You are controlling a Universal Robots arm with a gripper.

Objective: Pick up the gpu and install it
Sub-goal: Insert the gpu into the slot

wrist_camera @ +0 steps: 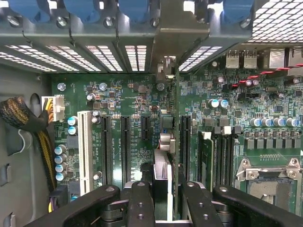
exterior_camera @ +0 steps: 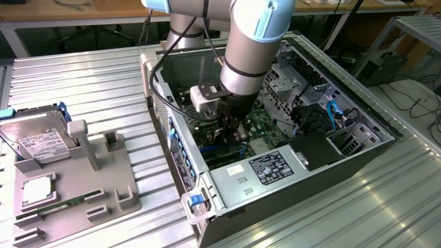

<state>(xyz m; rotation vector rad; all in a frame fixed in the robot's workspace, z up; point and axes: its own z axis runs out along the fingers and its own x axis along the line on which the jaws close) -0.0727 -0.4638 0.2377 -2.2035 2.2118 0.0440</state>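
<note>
While the arm reaches down into the open computer case (exterior_camera: 331, 170), the gripper (exterior_camera: 231, 129) sits low over the motherboard (wrist_camera: 128, 94), closed on the gpu (wrist_camera: 163, 175). In the wrist view the card runs edge-on between the two fingers (wrist_camera: 140, 203), a thin dark board standing upright with its pale bracket end toward the rear slot covers (wrist_camera: 137, 52) of the case. Held vertical like that because the slots take a card edge-first; it looks lined up with the gap between the black expansion slots (wrist_camera: 125, 146) and the slot just beside it, though whether the edge is already seated or hovering just above I can't tell.

Case lies on its side on the ribbed metal worktop (exterior_camera: 82, 72), open face up, so the board is reachable from above. Power supply (exterior_camera: 262, 173) with its label sits near the front of the exterior view.

On the exterior view's left, a grey parts holder (exterior_camera: 103, 170) keeps the hard drive (exterior_camera: 38, 137) propped upright and a green memory stick (exterior_camera: 65, 204) standing on its long edge, both well apart from the case and untouched.
</note>
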